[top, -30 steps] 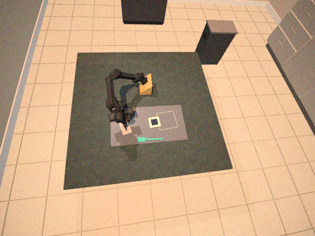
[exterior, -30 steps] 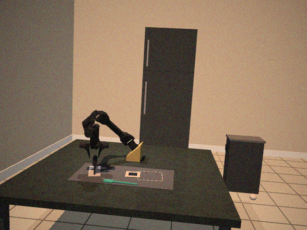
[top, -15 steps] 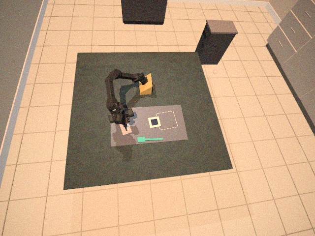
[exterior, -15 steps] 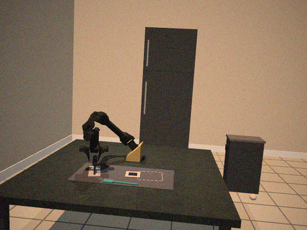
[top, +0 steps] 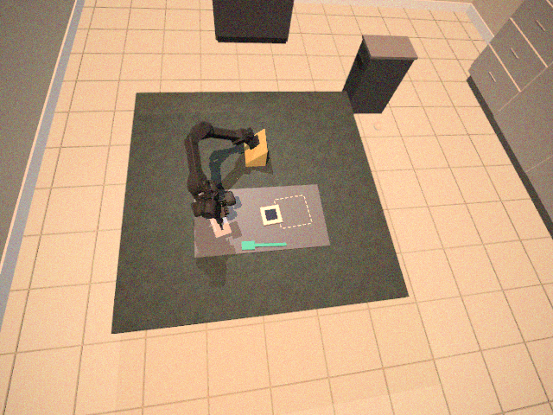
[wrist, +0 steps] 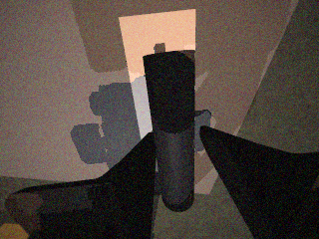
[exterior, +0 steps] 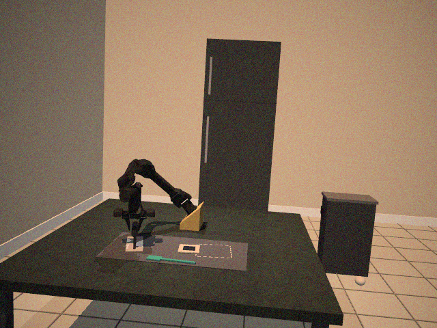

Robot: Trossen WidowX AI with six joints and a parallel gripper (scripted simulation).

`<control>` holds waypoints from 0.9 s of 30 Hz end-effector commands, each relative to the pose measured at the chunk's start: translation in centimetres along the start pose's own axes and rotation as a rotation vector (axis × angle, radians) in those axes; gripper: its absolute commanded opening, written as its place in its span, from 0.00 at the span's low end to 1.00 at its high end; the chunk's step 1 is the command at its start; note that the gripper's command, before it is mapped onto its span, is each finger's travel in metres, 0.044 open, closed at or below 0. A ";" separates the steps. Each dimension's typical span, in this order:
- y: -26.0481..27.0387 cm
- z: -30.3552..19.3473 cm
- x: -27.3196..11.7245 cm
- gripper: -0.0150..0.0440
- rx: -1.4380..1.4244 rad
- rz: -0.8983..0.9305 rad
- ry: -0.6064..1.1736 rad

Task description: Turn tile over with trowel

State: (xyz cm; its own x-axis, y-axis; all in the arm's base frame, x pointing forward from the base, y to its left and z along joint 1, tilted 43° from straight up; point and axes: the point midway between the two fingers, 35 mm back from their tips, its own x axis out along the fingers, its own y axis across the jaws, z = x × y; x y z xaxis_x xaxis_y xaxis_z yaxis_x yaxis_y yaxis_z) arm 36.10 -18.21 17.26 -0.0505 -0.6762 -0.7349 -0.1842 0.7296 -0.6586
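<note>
The small trowel has a pale flat blade (top: 216,231) (exterior: 130,246) (wrist: 135,35) low over the left part of the mat (top: 312,239) (exterior: 229,264); contact cannot be told. Its thick black handle (wrist: 171,95) rises toward my gripper (top: 217,214) (exterior: 134,229) (wrist: 176,133). My fingers are partly open on both sides of the handle, with a slim gap at the right finger. The tile (top: 263,220) (exterior: 181,249) lies flat, its dark marked square up. It overlaps the left edge of the dashed outline (top: 308,208) (exterior: 231,251), mostly outside it.
A green long-handled tool (top: 248,245) (exterior: 153,258) lies along the mat's front edge, in front of the tile. A yellow wedge (top: 256,156) (exterior: 194,220) stands behind the mat, beside the lower end of my arm. The dark table (top: 357,277) (exterior: 282,292) extends around the mat.
</note>
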 end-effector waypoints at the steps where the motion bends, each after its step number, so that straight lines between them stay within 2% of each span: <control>1: -0.2 -0.1 0.1 0.53 0.000 -0.008 0.005; 6: -0.2 -0.1 0.1 0.47 0.000 -0.008 0.005; 14: -0.2 -0.1 0.1 0.47 0.020 -0.008 0.005; 27: -0.2 -0.1 0.1 0.47 0.401 -0.009 0.003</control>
State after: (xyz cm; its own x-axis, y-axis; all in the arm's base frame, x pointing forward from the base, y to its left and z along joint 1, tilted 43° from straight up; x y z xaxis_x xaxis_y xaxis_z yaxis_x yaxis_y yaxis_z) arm 36.05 -18.55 17.42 -0.0538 -0.6874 -0.7243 0.1221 0.7153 -0.6880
